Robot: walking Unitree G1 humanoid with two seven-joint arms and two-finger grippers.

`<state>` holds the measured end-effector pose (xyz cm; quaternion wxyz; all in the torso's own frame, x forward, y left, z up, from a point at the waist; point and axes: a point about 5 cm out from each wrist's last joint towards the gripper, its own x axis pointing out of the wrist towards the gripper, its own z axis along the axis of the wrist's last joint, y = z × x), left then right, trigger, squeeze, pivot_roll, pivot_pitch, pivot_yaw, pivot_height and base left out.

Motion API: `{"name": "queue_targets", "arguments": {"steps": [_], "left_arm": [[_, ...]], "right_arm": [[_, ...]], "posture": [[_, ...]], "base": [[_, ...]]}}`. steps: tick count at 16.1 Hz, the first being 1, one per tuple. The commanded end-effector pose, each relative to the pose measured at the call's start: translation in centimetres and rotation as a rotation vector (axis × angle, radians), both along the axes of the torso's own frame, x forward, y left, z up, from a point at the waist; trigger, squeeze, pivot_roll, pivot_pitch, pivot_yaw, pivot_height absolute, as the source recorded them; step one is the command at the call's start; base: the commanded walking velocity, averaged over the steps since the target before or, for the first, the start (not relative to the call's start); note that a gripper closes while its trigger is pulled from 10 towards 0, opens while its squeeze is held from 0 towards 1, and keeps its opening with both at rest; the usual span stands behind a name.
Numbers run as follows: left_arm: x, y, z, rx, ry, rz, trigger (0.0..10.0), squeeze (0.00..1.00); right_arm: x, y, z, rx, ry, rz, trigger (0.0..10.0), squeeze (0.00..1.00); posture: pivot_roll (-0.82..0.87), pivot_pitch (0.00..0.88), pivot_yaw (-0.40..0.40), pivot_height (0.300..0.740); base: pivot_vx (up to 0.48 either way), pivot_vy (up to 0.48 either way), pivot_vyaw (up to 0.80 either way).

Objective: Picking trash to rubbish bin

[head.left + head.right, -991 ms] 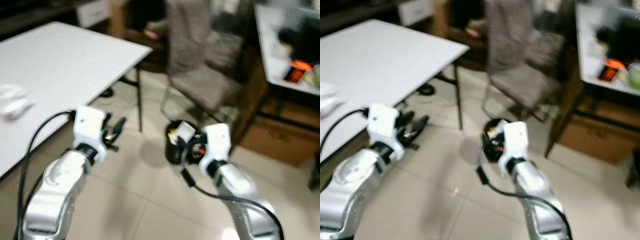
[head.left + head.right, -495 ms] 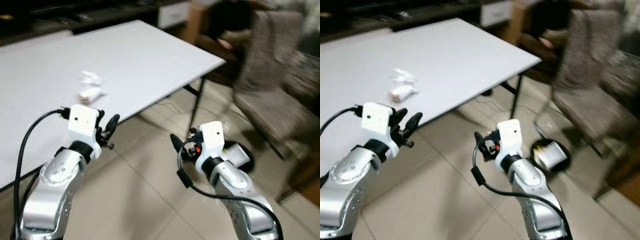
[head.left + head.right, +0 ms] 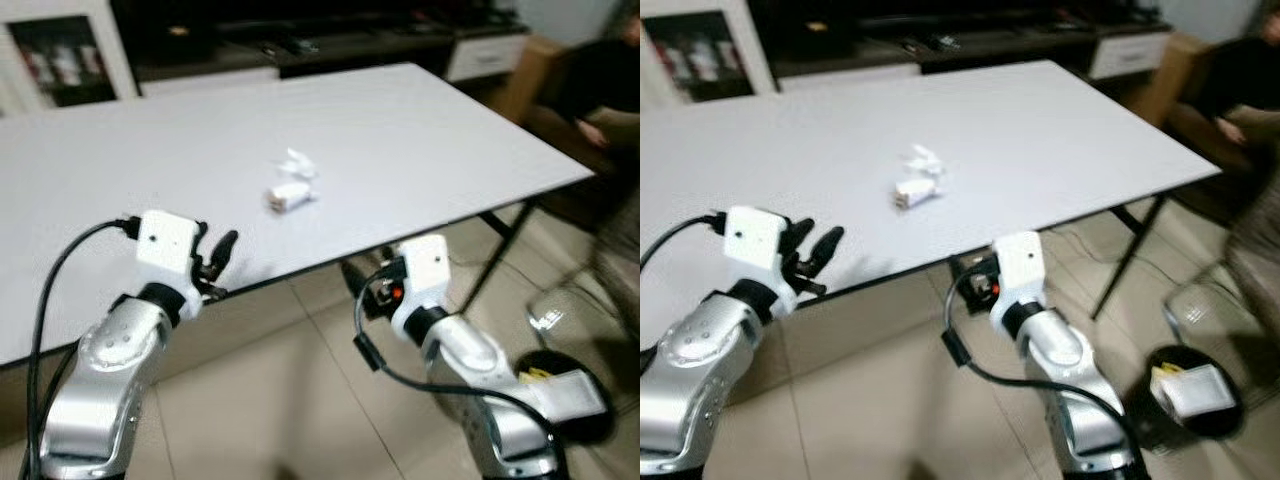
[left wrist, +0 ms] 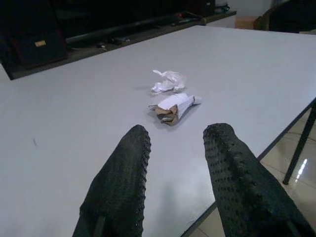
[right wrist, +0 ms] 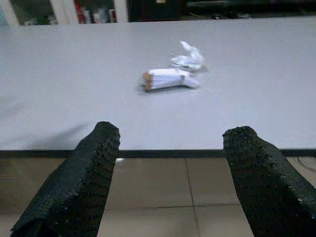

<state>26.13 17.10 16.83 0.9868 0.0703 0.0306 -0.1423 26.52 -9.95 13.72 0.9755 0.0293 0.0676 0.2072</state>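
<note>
Two pieces of trash lie near the middle of the white table (image 3: 430, 120): a rolled white paper wrapper (image 3: 290, 196) with a brown end, and a crumpled white scrap (image 3: 297, 163) just beyond it. My left gripper (image 3: 218, 258) hovers open over the table's front edge, short of the wrapper (image 4: 174, 106). My right gripper (image 3: 352, 283) is open just above and in front of the table edge, facing the wrapper (image 5: 168, 79). The black rubbish bin (image 3: 1196, 398) stands on the floor at the lower right with a white carton in it.
Black table legs (image 3: 500, 250) run down at the right. A person sits in dark clothes at the far right (image 3: 605, 85). Dark cabinets (image 3: 300, 40) line the wall behind the table. Beige tiled floor (image 3: 260, 410) lies between my arms.
The camera has swung left: the table now fills the view and the bin has slid to the lower right. Both grippers stay open and sit closer to the table edge.
</note>
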Motion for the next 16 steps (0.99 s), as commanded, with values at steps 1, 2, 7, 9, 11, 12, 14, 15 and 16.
{"name": "queue_targets", "arguments": {"steps": [1,2,7,9,11,12,14,15,16], "left_arm": [[0.2,-0.3,0.3,0.005,-0.014,-0.026,10.0,0.00],[0.2,-0.5,0.2,-0.001,-0.013,-0.030,10.0,0.00],[1.4,-1.4,-0.1,-0.034,-0.015,-0.051,10.0,0.00],[1.5,-1.7,-0.1,-0.038,-0.020,-0.067,10.0,0.00],[1.7,-1.8,-0.2,-0.045,-0.025,-0.069,10.0,0.00],[1.5,-1.6,-0.7,-0.039,-0.019,-0.048,10.0,0.00],[1.1,-1.4,-0.9,-0.052,-0.012,-0.031,10.0,0.00],[0.9,-1.3,-0.9,-0.047,-0.015,-0.028,10.0,0.00],[0.9,-0.8,-0.7,-0.040,-0.023,-0.001,10.0,0.00]], "right_arm": [[0.2,-0.7,0.4,0.014,-0.018,-0.037,10.0,0.00],[0.1,-0.9,0.7,0.006,-0.037,-0.048,10.0,0.00],[0.5,-2.0,0.8,0.011,-0.048,-0.112,10.0,0.00],[0.4,-2.3,0.8,0.003,-0.053,-0.117,10.0,0.00],[0.4,-2.5,0.8,-0.001,-0.056,-0.121,10.0,0.00],[0.5,-2.5,0.3,-0.021,-0.049,-0.105,10.0,0.00],[0.5,-2.2,0.0,-0.033,-0.033,-0.068,10.0,0.00],[0.5,-2.0,0.0,-0.025,-0.027,-0.056,10.0,0.00],[0.6,-1.9,-0.2,-0.027,-0.020,-0.037,10.0,0.00]], "posture": [[-0.02,0.035,-0.020,0.740],[-0.03,0.032,-0.016,0.740],[-0.03,0.020,-0.006,0.740],[-0.05,0.013,0.001,0.740],[-0.05,0.007,-0.010,0.740],[-0.04,0.014,-0.026,0.740],[-0.03,0.013,-0.051,0.740],[-0.02,0.011,-0.071,0.740],[-0.01,0.001,-0.079,0.740]], "base": [[0.251,0.000,0.00],[0.259,0.000,0.00],[0.255,0.000,0.00],[0.261,0.000,-0.58],[0.287,0.000,-0.67],[0.289,0.000,0.00],[0.289,0.000,0.00],[0.292,0.000,0.00],[0.289,0.000,0.00]]}}
